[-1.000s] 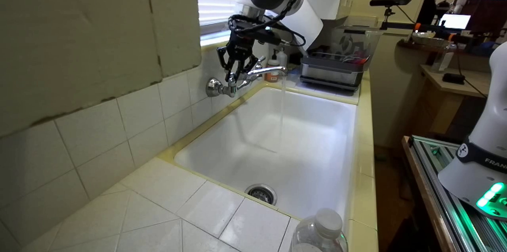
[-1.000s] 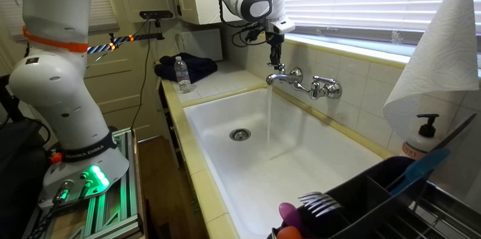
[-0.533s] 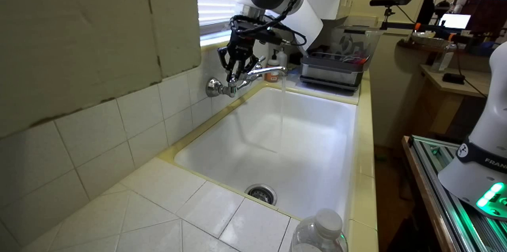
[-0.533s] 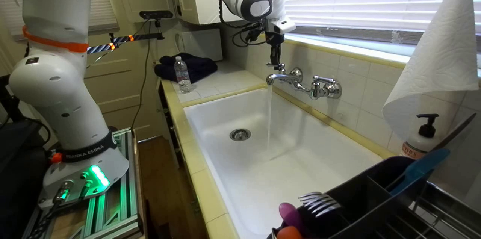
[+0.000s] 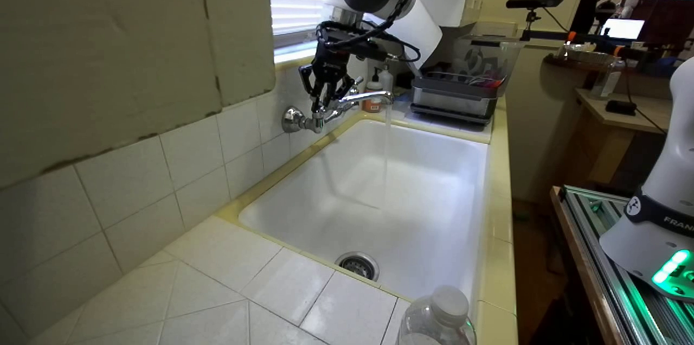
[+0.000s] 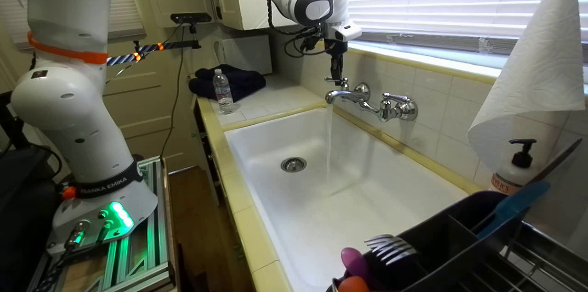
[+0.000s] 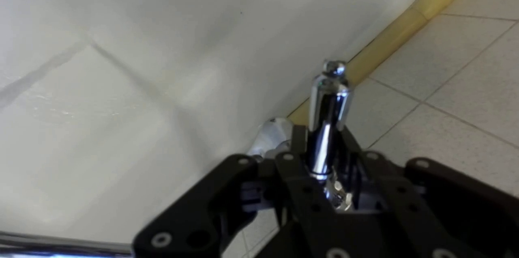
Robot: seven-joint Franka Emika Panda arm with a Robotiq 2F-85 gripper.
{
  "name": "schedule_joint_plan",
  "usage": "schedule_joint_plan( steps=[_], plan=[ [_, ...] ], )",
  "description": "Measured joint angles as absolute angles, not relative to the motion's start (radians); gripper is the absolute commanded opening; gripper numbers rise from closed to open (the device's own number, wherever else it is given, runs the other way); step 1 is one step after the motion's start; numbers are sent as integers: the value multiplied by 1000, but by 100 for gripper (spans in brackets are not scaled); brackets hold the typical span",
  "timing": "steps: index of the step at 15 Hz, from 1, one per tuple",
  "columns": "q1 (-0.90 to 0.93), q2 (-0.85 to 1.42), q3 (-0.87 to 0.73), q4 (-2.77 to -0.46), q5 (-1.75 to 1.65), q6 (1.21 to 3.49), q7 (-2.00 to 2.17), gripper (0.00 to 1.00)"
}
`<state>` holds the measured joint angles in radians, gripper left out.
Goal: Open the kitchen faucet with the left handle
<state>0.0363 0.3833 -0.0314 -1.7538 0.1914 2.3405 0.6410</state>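
The chrome kitchen faucet (image 6: 370,106) is on the tiled wall over the sink and also shows in an exterior view (image 5: 360,97). Water runs from its spout. Its left handle (image 7: 329,99) is a shiny chrome lever between my fingers in the wrist view; its tip shows in an exterior view (image 6: 330,79). My gripper (image 7: 324,140) points down with its fingertips close on both sides of this handle; it shows in both exterior views (image 5: 321,105) (image 6: 338,81). The exact contact is partly hidden by the fingers. The matching right handle (image 6: 396,97) is apart from the gripper.
The white sink (image 6: 395,168) lies below, with a drain (image 6: 293,164). A dish rack (image 5: 454,98) with utensils, a soap bottle (image 6: 512,175) and a paper towel (image 6: 542,62) stand beside it. A water bottle (image 6: 223,92) is on the counter. The tiled wall (image 5: 244,128) is close to the gripper.
My gripper and the left handle's tip have shifted very slightly together, a little outward from the wall. Water runs in all frames. A person in the background has moved.
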Motion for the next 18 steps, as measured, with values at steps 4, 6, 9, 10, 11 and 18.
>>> schedule_joint_plan(
  steps=[4,6,9,10,11,18],
  plan=[
    [39,384,-30,-1753,189,2337,639,54],
    [47,387,-28,-1753,186,2337,637,61],
    [59,389,-23,-1753,186,2337,637,83],
    [64,389,-23,-1753,186,2337,637,92],
    [68,389,-22,-1753,186,2337,637,98],
    [81,381,-26,-1752,150,2337,638,100]
  ],
)
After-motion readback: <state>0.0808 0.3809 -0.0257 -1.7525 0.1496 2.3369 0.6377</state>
